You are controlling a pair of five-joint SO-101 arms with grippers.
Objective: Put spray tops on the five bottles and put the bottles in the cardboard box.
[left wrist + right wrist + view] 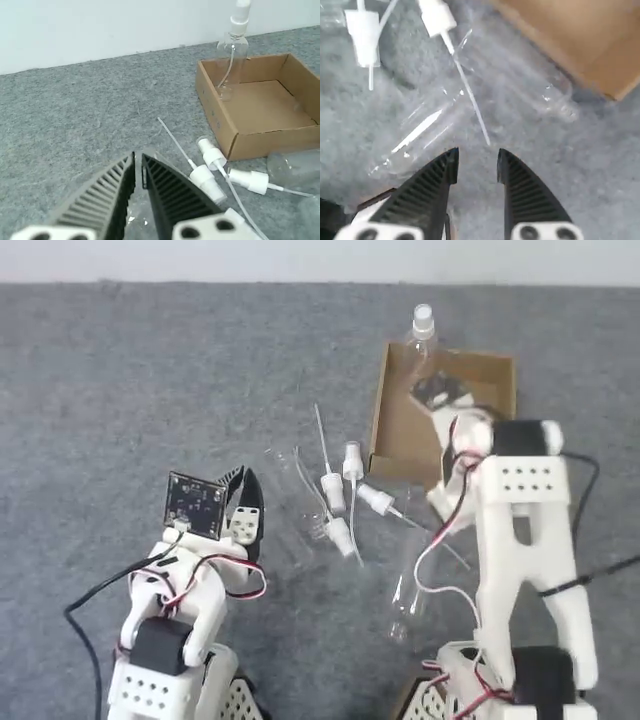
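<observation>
1. One cardboard box (395,455) sits open on the grey bench (120,370), over on the far right side.
2. One capped bottle (232,52) stands upright inside the box, in its far left corner. A white spray top (241,12) is already on it, and its tube runs down inside the clear body.
3. I count four loose spray tops (333,490) on the bench. They are bunched close together just off the box's near left corner, with their long thin tubes pointing different ways.
4. I can count three clear bottles without tops, all lying on their sides. One lying bottle (410,585) is on the bench between the two arms. A second lying bottle (295,167) is just beside the box's front wall. What looks like a third faint bottle (300,490) lies left of the spray tops. They are see-through, so I cannot tell whether there are more.
5. The left gripper (138,157) hangs low over the bench, left of the spray tops. Its fingers (165,185) are drawn almost together with only a sliver between them, and they grasp nothing.
6. The right gripper (476,155) hovers above the bench by two of the lying bottles. Its fingers (520,190) are nearly closed and hold nothing. The end of one spray top's tube lies just ahead of the tips.
</observation>
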